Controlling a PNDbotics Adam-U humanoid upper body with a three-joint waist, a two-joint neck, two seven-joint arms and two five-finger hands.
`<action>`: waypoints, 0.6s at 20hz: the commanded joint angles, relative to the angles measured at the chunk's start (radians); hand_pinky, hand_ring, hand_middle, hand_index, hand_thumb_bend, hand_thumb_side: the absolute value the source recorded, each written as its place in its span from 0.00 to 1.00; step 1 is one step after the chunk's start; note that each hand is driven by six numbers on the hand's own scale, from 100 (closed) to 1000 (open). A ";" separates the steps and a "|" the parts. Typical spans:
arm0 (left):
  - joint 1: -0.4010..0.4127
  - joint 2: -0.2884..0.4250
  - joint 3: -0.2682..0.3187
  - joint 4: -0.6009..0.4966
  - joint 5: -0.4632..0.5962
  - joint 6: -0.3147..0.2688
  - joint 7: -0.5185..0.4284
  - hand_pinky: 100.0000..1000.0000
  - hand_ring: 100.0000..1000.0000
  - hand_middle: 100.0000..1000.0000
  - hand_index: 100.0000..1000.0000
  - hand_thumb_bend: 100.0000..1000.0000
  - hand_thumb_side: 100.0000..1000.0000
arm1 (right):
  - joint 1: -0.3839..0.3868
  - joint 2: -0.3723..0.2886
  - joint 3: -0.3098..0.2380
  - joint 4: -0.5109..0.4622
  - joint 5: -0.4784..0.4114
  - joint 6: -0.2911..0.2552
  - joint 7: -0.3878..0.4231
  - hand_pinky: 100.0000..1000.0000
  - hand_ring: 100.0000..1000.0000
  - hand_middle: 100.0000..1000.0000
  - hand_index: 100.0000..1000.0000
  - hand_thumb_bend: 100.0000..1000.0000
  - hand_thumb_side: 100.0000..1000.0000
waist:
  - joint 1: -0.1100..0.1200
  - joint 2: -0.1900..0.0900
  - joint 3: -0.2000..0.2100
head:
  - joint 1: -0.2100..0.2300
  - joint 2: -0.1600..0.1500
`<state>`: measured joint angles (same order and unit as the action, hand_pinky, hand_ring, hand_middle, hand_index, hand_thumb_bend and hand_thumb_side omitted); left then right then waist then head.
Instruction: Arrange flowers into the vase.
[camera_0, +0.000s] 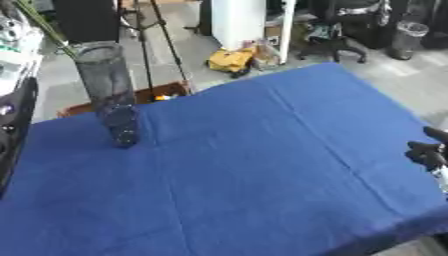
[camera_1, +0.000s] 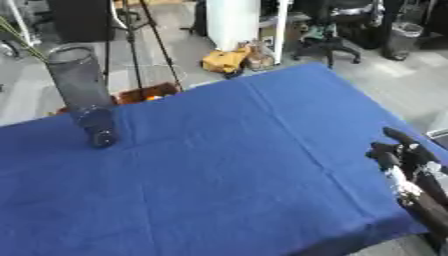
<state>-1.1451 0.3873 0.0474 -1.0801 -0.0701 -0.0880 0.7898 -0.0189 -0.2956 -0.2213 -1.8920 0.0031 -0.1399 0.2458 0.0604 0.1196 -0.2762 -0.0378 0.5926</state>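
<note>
At the counter's (camera_1: 227, 165) far left corner your vase (camera_1: 80, 95) stands upright, a green stem (camera_1: 19, 34) already leaning out. Your right hand (camera_1: 404, 159) rests at the right edge, fingers relaxed, holding nothing, probably between flowers.

Tall clear vase (camera_0: 109, 95) with green stem (camera_0: 44, 27), blue tablecloth (camera_0: 262, 170).

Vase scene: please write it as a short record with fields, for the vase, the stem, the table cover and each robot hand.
vase: tall, clear, upright, on the far left part of the cloth
stem: thin, green, rising from the vase mouth toward upper left
table cover: blue cloth, creased
right hand: at the right edge, over the cloth, holds nothing; finger state unclear
left hand: not in view
loose flowers on cloth: none visible
</note>
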 joint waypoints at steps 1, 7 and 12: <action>-0.031 0.032 0.008 -0.011 -0.003 -0.002 0.003 0.00 0.00 0.00 0.00 0.00 0.30 | -0.012 -0.024 -0.005 -0.014 0.002 0.000 0.000 0.85 0.89 0.60 0.95 0.00 0.53 | 0.011 0.003 0.001 | 0.001 -0.008; -0.024 0.032 0.017 -0.011 -0.011 -0.028 0.044 0.00 0.00 0.00 0.00 0.00 0.31 | -0.017 -0.022 -0.011 -0.011 0.009 0.005 0.002 0.85 0.89 0.60 0.95 0.00 0.53 | 0.026 0.011 0.008 | -0.009 -0.009; -0.021 0.030 0.015 -0.005 -0.020 -0.037 0.064 0.00 0.00 0.00 0.00 0.00 0.30 | -0.020 -0.021 -0.011 -0.011 0.009 0.006 0.004 0.85 0.89 0.60 0.95 0.00 0.52 | 0.029 0.013 0.004 | -0.010 -0.011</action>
<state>-1.1447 0.3874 0.0546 -1.0788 -0.0816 -0.1216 0.8463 -0.0270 -0.2957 -0.2249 -1.8919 0.0085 -0.1346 0.2491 0.0808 0.1295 -0.2714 -0.0463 0.5889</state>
